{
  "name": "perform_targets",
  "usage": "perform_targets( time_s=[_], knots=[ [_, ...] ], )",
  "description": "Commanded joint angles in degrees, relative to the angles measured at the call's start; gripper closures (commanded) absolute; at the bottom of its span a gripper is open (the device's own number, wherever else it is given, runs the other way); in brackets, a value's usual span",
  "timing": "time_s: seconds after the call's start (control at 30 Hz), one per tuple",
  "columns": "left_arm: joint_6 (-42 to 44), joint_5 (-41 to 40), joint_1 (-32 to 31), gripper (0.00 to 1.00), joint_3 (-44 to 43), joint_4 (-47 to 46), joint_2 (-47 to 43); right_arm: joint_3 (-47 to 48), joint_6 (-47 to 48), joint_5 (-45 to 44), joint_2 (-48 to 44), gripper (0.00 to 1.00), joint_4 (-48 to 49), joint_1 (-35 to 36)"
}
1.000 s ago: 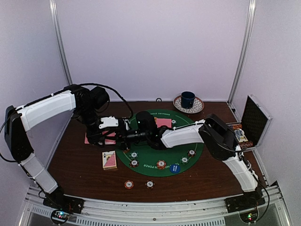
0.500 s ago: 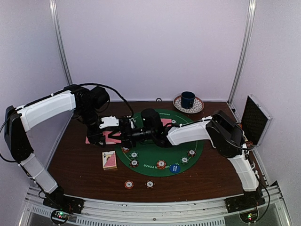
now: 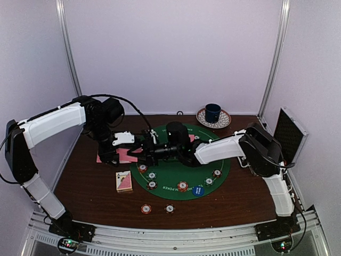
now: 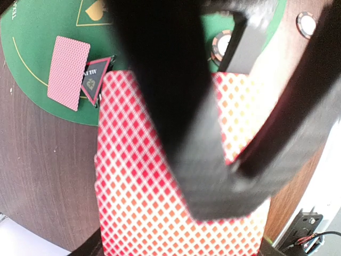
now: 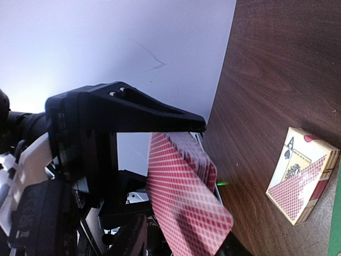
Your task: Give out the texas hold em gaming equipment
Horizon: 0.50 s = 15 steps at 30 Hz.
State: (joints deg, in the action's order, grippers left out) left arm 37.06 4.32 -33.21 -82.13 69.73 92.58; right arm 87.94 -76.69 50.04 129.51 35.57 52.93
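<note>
Red-backed deck [image 4: 160,186] clamped in left gripper [image 3: 112,156]; right gripper [image 3: 145,151] part-open astride its edge. Dealing step: next, pinch single card, peel clear.

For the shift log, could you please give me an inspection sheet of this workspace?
Surface: brown wooden table with round green felt mat.
Job's things: pink-backed card deck, single card, black red-edged triangle marker, striped-edge poker chips, blue button disc, card box.
Clutter: blue mug on patterned saucer; silver-edged black case.
Grippers: left gripper shut on deck; right gripper jaws astride it, grip unclear.
Cables: black cable along left arm.
Surroundings: white enclosure walls.
</note>
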Motion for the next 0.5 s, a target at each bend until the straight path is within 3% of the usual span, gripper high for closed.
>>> perform_targets(
  time_s=[0.0, 0.17, 0.47],
  knots=[
    [0.0, -0.4, 0.1, 1.0, 0.1, -0.3, -1.0, -2.5, -1.6, 1.0, -4.2, 0.64, 4.6, -0.9],
    [-0.1, -0.6, 0.1, 1.0, 0.2, -0.3, -1.1, -3.3, -3.5, 1.3, -3.9, 0.78, 6.7, -1.1],
    [0.0, -1.0, 0.1, 1.0, 0.5, -0.3, -1.4, -4.5, -6.8, 2.2, -3.6, 0.93, 10.3, -1.6]
  ],
)
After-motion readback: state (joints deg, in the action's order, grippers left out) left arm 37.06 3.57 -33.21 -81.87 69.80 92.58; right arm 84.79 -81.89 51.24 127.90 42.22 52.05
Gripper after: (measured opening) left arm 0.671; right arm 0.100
